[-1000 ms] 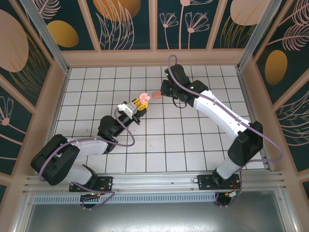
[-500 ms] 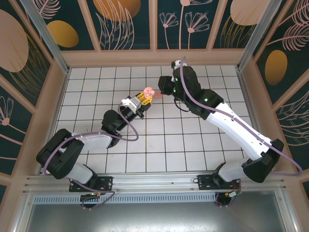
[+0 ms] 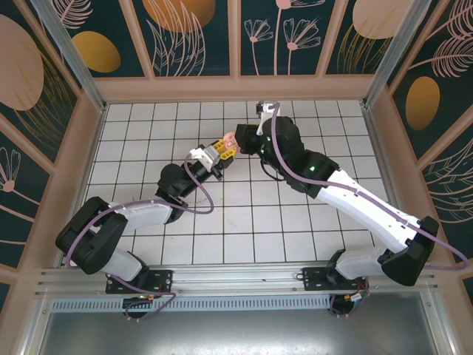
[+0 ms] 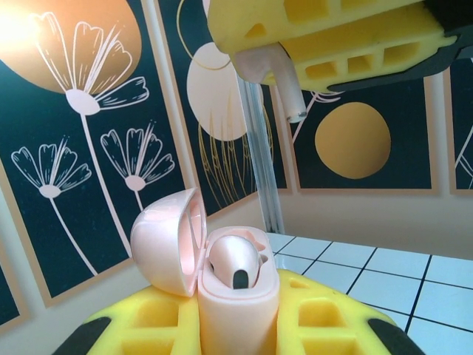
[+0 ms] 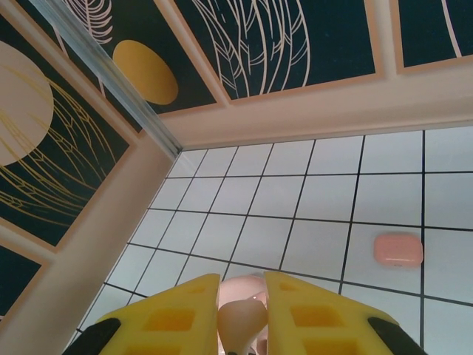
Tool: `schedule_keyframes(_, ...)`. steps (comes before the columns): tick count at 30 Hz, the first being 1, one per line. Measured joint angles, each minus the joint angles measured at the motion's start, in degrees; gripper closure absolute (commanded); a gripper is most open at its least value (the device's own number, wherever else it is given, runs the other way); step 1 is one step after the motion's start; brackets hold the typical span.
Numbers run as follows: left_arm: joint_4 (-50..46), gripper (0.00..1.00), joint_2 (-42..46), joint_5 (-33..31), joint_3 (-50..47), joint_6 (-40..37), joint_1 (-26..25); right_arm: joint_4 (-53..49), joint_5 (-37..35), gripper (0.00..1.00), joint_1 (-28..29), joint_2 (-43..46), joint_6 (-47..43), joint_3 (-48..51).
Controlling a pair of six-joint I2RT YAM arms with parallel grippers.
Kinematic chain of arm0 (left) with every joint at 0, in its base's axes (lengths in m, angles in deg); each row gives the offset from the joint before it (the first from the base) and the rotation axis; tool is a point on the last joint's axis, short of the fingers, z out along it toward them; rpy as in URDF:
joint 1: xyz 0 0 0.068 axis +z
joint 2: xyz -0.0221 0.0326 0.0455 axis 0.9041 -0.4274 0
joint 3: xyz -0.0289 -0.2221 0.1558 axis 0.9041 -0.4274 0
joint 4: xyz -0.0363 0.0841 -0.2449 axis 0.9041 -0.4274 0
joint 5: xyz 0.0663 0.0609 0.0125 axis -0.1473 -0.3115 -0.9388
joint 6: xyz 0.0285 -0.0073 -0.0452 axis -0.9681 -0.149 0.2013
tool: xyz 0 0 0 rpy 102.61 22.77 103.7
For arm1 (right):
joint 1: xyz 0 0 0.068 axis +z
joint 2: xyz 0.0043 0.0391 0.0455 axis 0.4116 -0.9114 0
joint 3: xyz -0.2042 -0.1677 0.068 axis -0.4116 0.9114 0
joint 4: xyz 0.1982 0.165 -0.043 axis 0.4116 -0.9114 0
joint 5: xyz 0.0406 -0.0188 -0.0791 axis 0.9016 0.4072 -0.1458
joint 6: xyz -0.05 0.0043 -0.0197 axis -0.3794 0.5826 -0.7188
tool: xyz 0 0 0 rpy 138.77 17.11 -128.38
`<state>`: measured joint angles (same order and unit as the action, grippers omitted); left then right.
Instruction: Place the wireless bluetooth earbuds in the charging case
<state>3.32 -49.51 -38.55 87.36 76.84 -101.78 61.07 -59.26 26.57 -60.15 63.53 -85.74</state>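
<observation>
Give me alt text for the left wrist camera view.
An open pale pink charging case, one earbud already seated, sits gripped in the left claw. Above it the right claw holds a second pink earbud, stem down. Floral wall panels stand behind.

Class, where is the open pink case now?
The case sits bottom centre in the left wrist view, clamped in the left gripper, below the earbud in the right gripper.

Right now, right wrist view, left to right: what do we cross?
Aluminium corner post → pale pink earbud pinched in the right gripper → closed pink case lying flat on a tile.
</observation>
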Motion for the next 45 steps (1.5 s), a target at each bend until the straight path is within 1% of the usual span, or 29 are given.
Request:
schedule_keyframes(11, -1.36, 1.00, 0.22, 0.57, 0.13, -0.42, 0.00, 2.10, -2.29, 0.80, 0.98, -0.09, 0.07, 2.51)
schedule_keyframes(31, -1.60, 1.00, 1.70, 2.10, 0.17, -0.37, 0.00, 4.96, -2.84, 0.81, 0.98, -2.69, 0.09, 2.99)
schedule_keyframes(45, -3.23, 1.00, 2.60, 1.84, 0.17, -0.33, 0.07, 5.68, -3.43, 0.81, 0.96, -2.95, 1.18, 3.78)
